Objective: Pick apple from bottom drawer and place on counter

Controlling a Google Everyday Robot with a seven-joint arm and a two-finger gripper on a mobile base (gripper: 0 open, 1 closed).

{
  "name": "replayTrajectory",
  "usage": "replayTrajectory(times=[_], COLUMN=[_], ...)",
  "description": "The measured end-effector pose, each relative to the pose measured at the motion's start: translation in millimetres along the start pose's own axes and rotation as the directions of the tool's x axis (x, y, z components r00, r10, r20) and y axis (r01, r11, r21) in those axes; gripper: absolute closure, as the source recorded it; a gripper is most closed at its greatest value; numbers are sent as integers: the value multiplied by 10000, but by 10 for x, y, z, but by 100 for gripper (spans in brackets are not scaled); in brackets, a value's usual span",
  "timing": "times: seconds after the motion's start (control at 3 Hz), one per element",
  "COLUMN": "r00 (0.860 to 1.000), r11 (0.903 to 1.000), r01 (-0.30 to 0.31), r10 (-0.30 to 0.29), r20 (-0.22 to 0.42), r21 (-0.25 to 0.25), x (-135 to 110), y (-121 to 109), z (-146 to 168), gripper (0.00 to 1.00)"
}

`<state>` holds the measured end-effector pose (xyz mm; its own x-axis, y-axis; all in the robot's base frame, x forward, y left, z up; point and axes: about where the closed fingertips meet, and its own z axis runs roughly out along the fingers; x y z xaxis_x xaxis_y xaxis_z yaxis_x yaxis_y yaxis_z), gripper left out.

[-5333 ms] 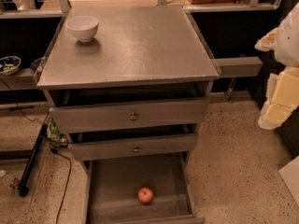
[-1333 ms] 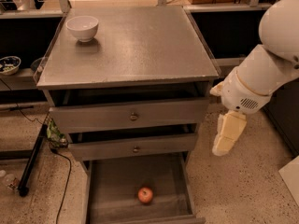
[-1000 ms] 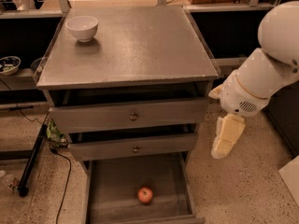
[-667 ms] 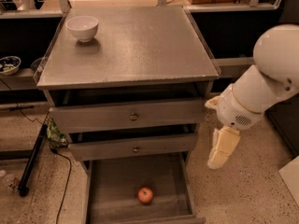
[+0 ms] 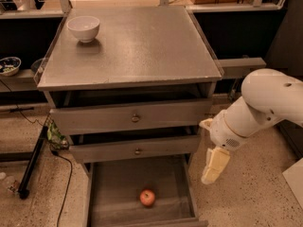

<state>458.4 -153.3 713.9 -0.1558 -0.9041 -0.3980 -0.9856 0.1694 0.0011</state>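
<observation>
A small red-orange apple (image 5: 147, 197) lies on the floor of the bottom drawer (image 5: 113, 188), which is pulled out at the foot of the cabinet. My gripper (image 5: 214, 167) hangs fingers-down at the end of the white arm, just outside the drawer's right wall, to the right of the apple and above it. Nothing shows in its grasp. The counter (image 5: 137, 46) is the flat grey top of the cabinet, above and to the left of the gripper.
A white bowl (image 5: 84, 28) stands at the counter's back left corner. Two slightly open drawers with brass knobs (image 5: 135, 118) sit above the open drawer. A black stand and cable (image 5: 33, 164) lie on the tan floor to the left. Dark shelving runs behind.
My arm has swung in from the right edge of the view and come down and to the left, towards the open drawer. The apple and the bowl have stayed put.
</observation>
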Motion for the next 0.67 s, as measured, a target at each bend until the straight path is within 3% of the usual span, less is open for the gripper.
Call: replayTrajectory(times=[0.33, 0.67], r00=[10000, 9996], r11=[10000, 9992], r01=[0, -17], r10=[0, 28], r20=[-2, -274], r21=[3, 390], x=[0, 78], y=[0, 5], z=[0, 12], gripper=[0, 0])
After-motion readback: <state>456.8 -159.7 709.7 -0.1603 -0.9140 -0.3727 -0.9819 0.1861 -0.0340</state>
